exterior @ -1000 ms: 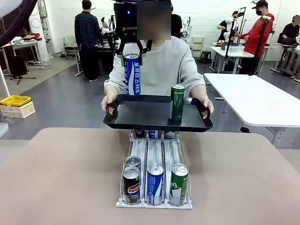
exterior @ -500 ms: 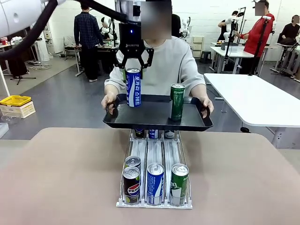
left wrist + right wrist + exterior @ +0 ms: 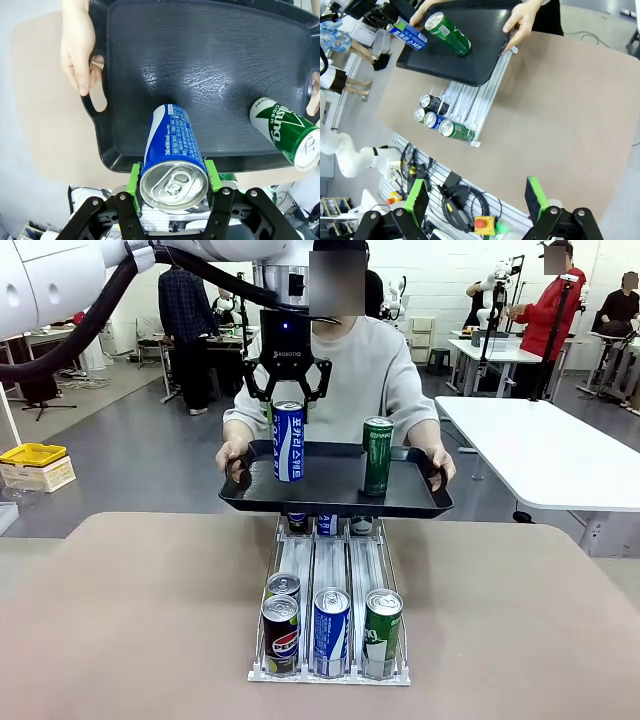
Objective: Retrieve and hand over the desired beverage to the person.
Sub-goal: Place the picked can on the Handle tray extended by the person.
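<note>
1. Front view: the left gripper (image 3: 287, 392) hangs at about 12 o'clock in the picture, its fingers clamped on the upper sides of an upright blue and white can (image 3: 288, 441). The can stands over the left part of a black tray (image 3: 335, 502) that the person (image 3: 350, 380) holds by both handles above the table (image 3: 130, 620). A green can (image 3: 378, 456) stands upright on the tray at about 3 o'clock from the blue can, apart from it.

2. Left wrist view: the green pads (image 3: 134, 176) press both sides of the blue can near its rim.

3. Right wrist view: the right gripper (image 3: 477, 197) hangs high above the table, fingers spread wide and empty.

4. Risk: the tray is hand-held. If it tips or dips as the fingers let go, the tall can could topple, roll into the green can, or slide off the edge.

5. Risk: if the can's base is not flat on the tray at release, it may drop and fall over.

6. Hard to tell: no view shows clearly whether the can's bottom touches the tray surface.

7. Partly hidden: the tray covers the far end of the can rack (image 3: 330, 640) at 6 o'clock, so its rear cans are only partly seen.
</note>
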Robot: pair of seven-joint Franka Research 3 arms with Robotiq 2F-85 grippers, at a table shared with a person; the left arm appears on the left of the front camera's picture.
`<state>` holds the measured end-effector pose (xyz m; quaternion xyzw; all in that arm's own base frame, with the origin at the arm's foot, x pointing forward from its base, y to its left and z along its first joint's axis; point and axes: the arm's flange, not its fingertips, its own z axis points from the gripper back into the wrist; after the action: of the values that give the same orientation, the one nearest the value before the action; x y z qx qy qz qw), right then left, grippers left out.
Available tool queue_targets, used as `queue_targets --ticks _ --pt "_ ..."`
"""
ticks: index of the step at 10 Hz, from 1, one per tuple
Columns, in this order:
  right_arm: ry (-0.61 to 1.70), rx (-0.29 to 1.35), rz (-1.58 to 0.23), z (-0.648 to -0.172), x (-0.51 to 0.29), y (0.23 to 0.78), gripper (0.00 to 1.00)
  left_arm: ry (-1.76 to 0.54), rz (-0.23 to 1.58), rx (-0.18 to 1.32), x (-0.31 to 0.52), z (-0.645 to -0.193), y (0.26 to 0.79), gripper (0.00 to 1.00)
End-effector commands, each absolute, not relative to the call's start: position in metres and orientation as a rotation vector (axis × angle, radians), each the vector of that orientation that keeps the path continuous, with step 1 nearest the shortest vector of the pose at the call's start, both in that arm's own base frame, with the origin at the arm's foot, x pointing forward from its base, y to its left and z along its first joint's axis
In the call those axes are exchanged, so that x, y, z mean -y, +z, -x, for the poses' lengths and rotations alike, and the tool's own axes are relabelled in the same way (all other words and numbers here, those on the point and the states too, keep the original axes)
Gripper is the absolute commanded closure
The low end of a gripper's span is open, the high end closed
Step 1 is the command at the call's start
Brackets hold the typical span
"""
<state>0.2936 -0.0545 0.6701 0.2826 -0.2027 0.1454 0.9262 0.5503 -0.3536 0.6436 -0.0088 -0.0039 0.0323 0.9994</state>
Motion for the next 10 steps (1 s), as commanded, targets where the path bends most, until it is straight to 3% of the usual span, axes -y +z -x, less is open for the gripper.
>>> queue_targets --ticks 1,10 --pt "0.301 0.415 -0.596 -0.294 0.053 0.670 0.00 0.040 0.039 0.007 0.351 -0.552 0.644 0.42" --pt "0.301 0.415 -0.596 -0.294 0.053 0.670 0.00 0.018 0.031 -0.030 0.354 -0.556 0.630 0.42"
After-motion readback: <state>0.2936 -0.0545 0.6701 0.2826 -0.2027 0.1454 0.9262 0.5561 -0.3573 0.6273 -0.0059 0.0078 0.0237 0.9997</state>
